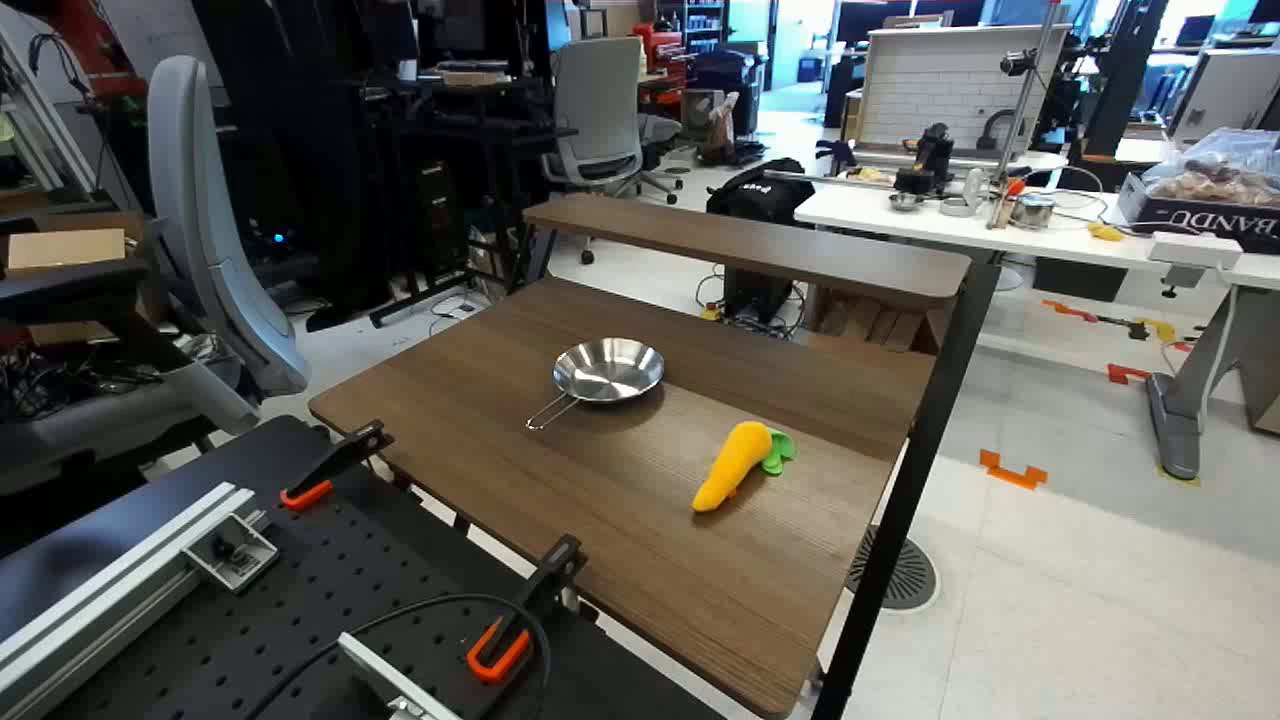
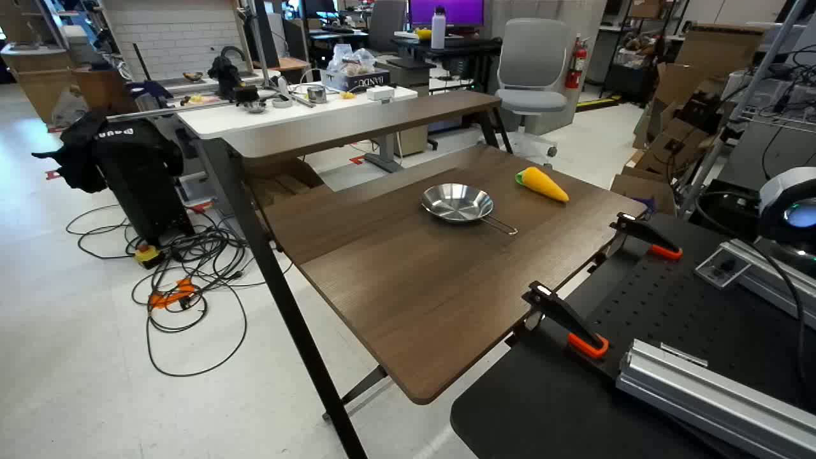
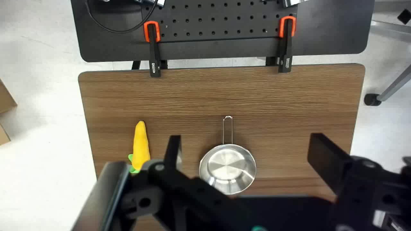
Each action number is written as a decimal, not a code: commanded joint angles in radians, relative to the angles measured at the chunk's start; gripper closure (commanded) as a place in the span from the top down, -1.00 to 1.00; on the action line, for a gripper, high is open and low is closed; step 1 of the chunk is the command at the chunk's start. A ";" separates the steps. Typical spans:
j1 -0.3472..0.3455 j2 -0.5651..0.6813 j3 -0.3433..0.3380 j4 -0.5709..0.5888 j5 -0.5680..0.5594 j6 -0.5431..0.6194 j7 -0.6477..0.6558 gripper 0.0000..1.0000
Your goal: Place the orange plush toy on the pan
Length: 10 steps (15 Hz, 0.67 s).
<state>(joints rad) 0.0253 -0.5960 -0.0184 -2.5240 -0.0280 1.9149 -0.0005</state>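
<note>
The orange plush toy, yellow-orange and carrot-shaped with green leaves, lies on the brown table at the left of the wrist view. It also shows in both exterior views. The shiny silver pan stands upright and empty on the same table, apart from the toy, its thin wire handle towards the black bench. It shows in both exterior views. My gripper is wide open and empty, high above the table, its fingers covering part of the pan's rim and the toy's leafy end. Neither exterior view clearly shows the gripper.
The brown table adjoins a black perforated bench. Two black clamps with orange handles sit at that edge. A raised shelf spans the table's far side on black legs. A cable runs over the bench.
</note>
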 commanded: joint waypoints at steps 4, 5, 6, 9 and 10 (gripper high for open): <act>-0.012 0.012 0.003 0.000 0.003 0.007 -0.007 1.00; -0.014 0.019 0.001 -0.001 0.001 0.011 -0.007 1.00; -0.015 0.024 -0.002 -0.002 0.001 0.014 -0.010 1.00; -0.023 0.052 -0.011 -0.007 -0.004 0.032 -0.012 1.00; -0.026 0.062 -0.014 -0.010 -0.006 0.040 -0.011 1.00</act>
<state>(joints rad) 0.0231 -0.5746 -0.0265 -2.5353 -0.0289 1.9223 -0.0005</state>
